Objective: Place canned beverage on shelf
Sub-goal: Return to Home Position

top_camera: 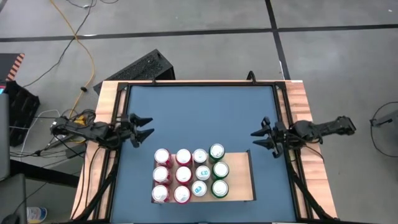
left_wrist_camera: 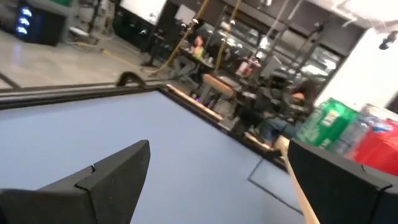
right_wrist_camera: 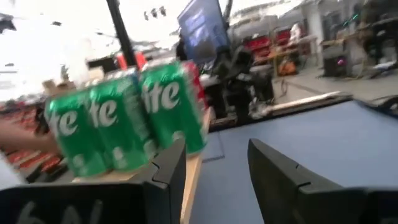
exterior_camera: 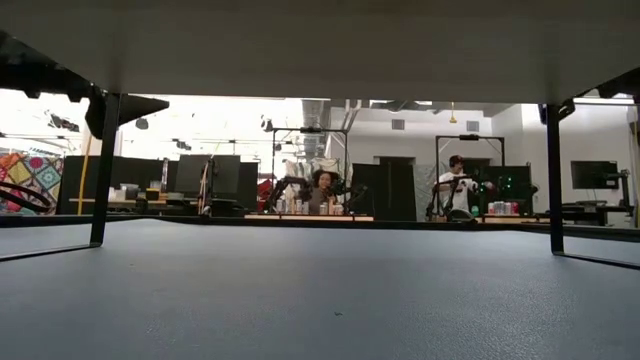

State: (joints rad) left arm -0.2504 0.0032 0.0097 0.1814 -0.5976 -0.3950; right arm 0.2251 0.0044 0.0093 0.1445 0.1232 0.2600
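Closest to each wrist camera are that arm's own dark fingers (left_wrist_camera: 112,177), and on both arms they stand apart with nothing between them. Your left gripper (top_camera: 149,127) hangs over the left side of the blue tabletop (top_camera: 199,106) and your right gripper (top_camera: 255,138) over the right side, both clear of the cans.

Twelve cans stand upright on the shelf (top_camera: 241,180), the pale board raised on black legs above the near middle of the tabletop. They make four tight columns of three: two of red cans (top_camera: 171,175) on the left, one of pale cans (top_camera: 201,172), then the green cans (top_camera: 218,169) on the right. A bare strip of board remains to the right of the green column.

Should you need to handle one again, expect a sealed can to be fairly heavy for its size, with a smooth painted wall that is likely slippery and thin enough to dent under a hard squeeze. Take it across the middle of the body, fingers level, with moderate pressure. The rows look nearly touching, so there is probably no room for a finger between neighbours; the green column is best approached from the right, over the bare strip.
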